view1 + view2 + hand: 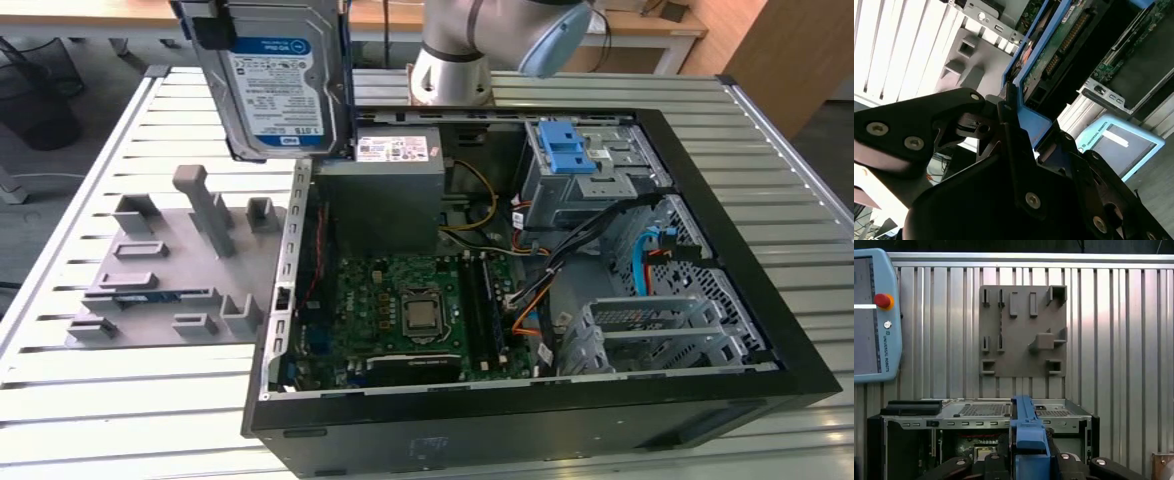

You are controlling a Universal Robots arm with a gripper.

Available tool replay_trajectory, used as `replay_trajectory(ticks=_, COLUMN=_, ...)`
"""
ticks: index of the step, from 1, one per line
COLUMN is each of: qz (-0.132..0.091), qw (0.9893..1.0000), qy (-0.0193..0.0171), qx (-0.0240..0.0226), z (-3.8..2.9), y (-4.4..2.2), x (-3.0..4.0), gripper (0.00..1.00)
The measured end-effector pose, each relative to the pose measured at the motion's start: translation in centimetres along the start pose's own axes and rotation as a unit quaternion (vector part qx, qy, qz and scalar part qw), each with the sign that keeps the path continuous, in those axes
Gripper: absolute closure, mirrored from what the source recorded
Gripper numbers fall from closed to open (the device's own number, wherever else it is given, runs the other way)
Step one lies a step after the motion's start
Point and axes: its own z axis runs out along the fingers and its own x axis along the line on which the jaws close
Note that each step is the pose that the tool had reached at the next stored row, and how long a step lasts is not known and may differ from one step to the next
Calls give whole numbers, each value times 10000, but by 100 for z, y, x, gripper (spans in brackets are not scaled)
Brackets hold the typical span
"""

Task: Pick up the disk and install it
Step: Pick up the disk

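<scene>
The gripper (1029,462) is clamped on the disk (1028,432): in the first wrist view its black fingers (996,465) press either side of the blue carrier, which is seen edge-on between them. In the second wrist view the same blue frame runs out from the jaws, with the drive's green circuit board facing the camera. In the exterior view the disk hangs upright and lifted off the table, its white-and-blue label facing the camera. It sits near the open computer case's (747,300) wall on the exterior view's left, by the power supply (387,190). The grey fixture block (174,270) lies flat on the slatted metal table (120,420) just beside the case. Inside the case are the motherboard (400,310) and a metal drive cage (581,170) with a blue latch. A teach pendant (874,315) rests on the table.
</scene>
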Motion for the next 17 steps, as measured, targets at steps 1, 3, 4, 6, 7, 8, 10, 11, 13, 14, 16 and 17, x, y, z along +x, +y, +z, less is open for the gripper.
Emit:
replay_trajectory(ticks=1, qz=0, qw=10000, qy=0, qx=0, z=0, y=-98, x=-1, gripper=64)
replay_trajectory(ticks=3, qz=0, qw=10000, qy=1, qx=0, z=1, y=-204, x=-3, gripper=64)
replay_trajectory(ticks=4, qz=0, qw=10000, qy=0, qx=0, z=2, y=-230, x=-4, gripper=64)
replay_trajectory(ticks=6, qz=0, qw=10000, qy=1, qx=0, z=5, y=-434, x=-7, gripper=64)
replay_trajectory(ticks=7, qz=1, qw=10000, qy=0, qx=0, z=12, y=-503, x=-7, gripper=64)
replay_trajectory(ticks=8, qz=1, qw=10000, qy=0, qx=0, z=13, y=-514, x=-4, gripper=64)
replay_trajectory(ticks=10, qz=0, qw=10000, qy=0, qx=0, z=15, y=-537, x=1, gripper=64)
replay_trajectory(ticks=11, qz=0, qw=10000, qy=0, qx=0, z=16, y=-545, x=4, gripper=64)
replay_trajectory(ticks=13, qz=0, qw=10000, qy=0, qx=0, z=18, y=-565, x=9, gripper=64)
replay_trajectory(ticks=14, qz=0, qw=10000, qy=0, qx=0, z=21, y=-589, x=15, gripper=64)
replay_trajectory(ticks=16, qz=1, qw=10000, qy=0, qx=0, z=27, y=-649, x=24, gripper=64)
replay_trajectory(ticks=17, qz=0, qw=10000, qy=1, qx=0, z=27, y=-675, x=24, gripper=64)
